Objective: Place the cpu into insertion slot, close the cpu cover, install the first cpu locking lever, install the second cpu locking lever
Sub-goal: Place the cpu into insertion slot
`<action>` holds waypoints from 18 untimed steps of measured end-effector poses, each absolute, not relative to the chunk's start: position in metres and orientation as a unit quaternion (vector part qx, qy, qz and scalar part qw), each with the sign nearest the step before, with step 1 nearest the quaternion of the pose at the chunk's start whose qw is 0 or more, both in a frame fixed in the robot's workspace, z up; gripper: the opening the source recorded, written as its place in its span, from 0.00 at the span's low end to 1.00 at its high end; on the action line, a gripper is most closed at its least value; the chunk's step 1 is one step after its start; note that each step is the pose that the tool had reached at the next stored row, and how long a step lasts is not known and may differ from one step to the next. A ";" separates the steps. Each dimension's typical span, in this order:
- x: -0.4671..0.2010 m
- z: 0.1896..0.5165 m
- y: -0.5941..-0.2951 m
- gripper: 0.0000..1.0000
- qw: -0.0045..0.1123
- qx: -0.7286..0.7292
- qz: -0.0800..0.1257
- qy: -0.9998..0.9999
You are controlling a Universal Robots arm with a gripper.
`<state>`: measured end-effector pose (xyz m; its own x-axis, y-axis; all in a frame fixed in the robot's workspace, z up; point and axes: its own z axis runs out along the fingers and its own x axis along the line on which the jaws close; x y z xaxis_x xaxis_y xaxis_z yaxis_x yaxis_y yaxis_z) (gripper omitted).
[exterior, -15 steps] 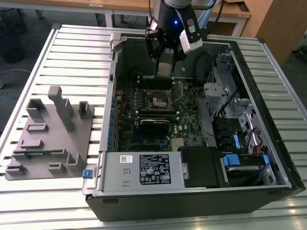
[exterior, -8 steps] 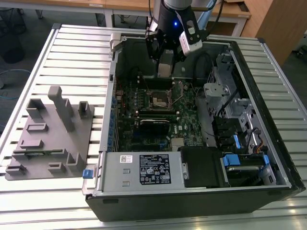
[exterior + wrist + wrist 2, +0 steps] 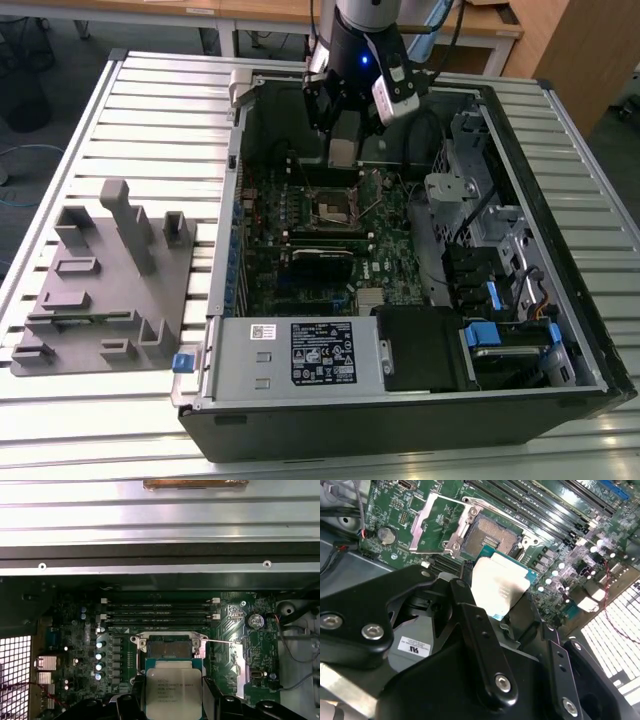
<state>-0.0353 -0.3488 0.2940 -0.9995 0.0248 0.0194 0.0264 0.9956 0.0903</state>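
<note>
The cpu (image 3: 174, 692) is being grasped by the gripper (image 3: 174, 705), whose black fingers (image 3: 216, 702) are pressing on two opposite edges of the chip. Its dull silver top is facing the camera in the first wrist view, with a thin green border showing around the metal. In the second wrist view the cpu (image 3: 500, 587) is hanging tilted above the board, not seated, just beside the insertion slot (image 3: 495, 535) and overlapping its nearer edge in the picture. The insertion slot is lying bare, its dark square of contacts showing inside the silver frame. The cpu cover (image 3: 420, 525) is standing swung open beside the slot, with green board showing through its square window. In the first wrist view a thin wire lever (image 3: 222, 641) is sticking out sideways from the slot's frame.

Around the slot, the green motherboard (image 3: 300, 235) is carrying long black memory slots (image 3: 160, 611) and a round coin battery (image 3: 386, 535). In the exterior view the arm is reaching down at the upper middle of the frame into the open computer case (image 3: 520, 330), over the board just above the slot. A silver power-supply box (image 3: 290, 352) with a white label is sitting at the lower middle. At the exterior view's left a grey fixture block (image 3: 105, 280) is resting on the slatted metal table (image 3: 80, 420)
</note>
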 end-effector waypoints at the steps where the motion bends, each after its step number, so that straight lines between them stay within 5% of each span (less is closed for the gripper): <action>1: -0.035 0.292 -0.349 0.54 0.009 -0.013 -0.045 -0.999; 18: -0.035 0.281 -0.349 0.54 0.009 -0.013 -0.045 -0.999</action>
<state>-0.0353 -0.3490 0.2809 -0.9995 0.0247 0.0193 0.0264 0.9956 0.0896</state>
